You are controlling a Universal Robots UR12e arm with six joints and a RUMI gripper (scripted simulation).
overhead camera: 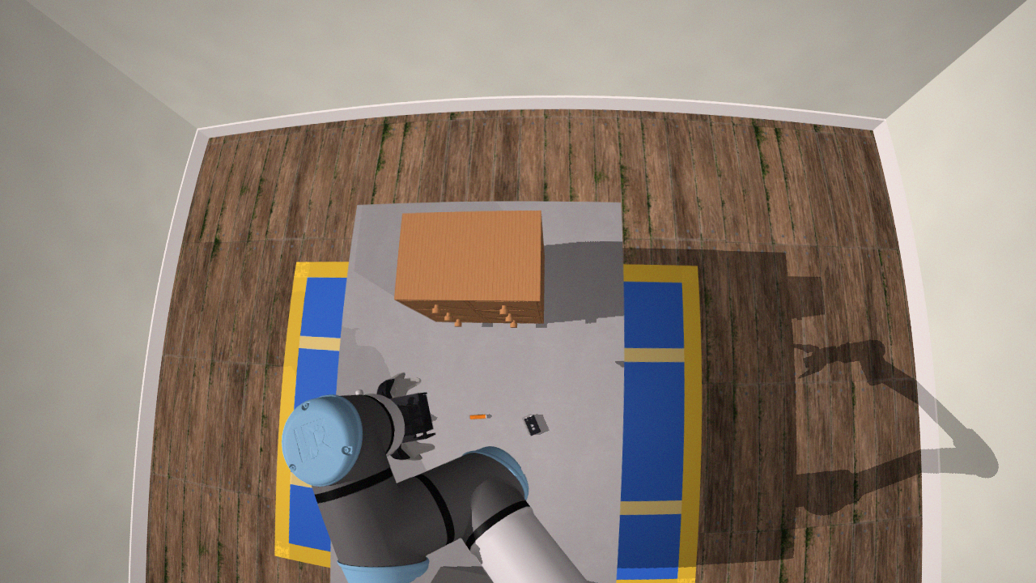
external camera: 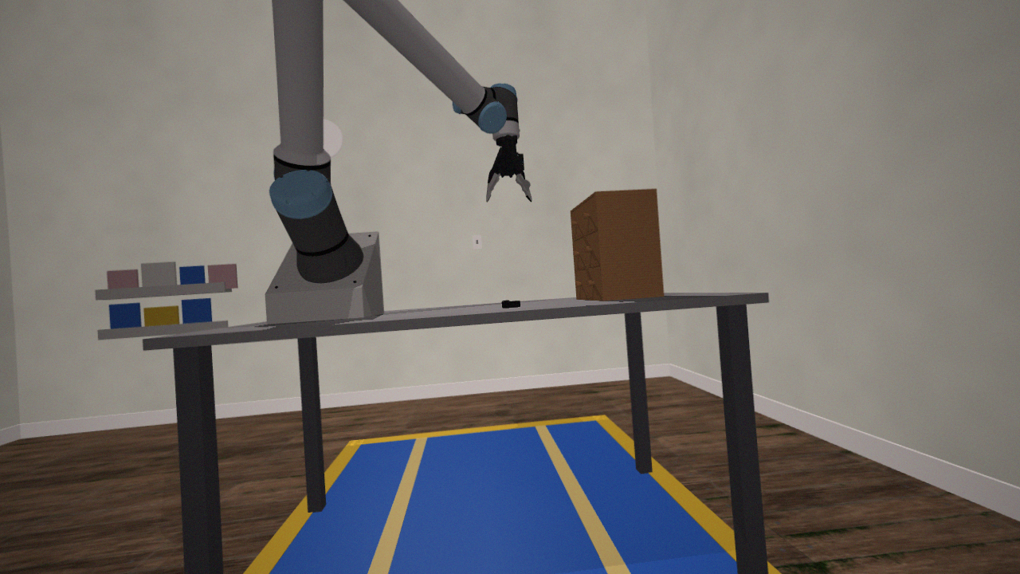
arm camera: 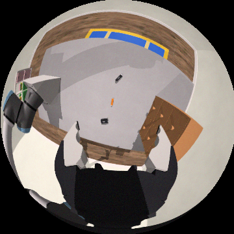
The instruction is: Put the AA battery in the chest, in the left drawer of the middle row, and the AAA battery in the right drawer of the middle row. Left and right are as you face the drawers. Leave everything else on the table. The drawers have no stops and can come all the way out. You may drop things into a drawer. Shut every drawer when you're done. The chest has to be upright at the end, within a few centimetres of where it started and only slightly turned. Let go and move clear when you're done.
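Observation:
The wooden chest (overhead camera: 470,253) (external camera: 631,245) (arm camera: 179,120) stands upright at the table's far end. Its drawers look shut, with knobs facing the arm. A small orange cylinder with a grey end (overhead camera: 477,416) (arm camera: 112,102) lies on the table. A dark, elongated piece (arm camera: 119,78) lies beyond it in the wrist view; the arm hides it in the top view. Both look like batteries, but I cannot tell which is AA and which is AAA. My gripper (overhead camera: 414,414) (external camera: 509,200) (arm camera: 117,124) is wide open and empty, high above the table, left of the orange cylinder in the top view.
A small black block with pale spots (overhead camera: 532,424) (external camera: 510,304) (arm camera: 104,121) lies on the grey table (overhead camera: 579,376), right of the orange cylinder in the top view. The robot's base (external camera: 324,300) stands at the opposite end from the chest. Shelves with coloured boxes are behind it.

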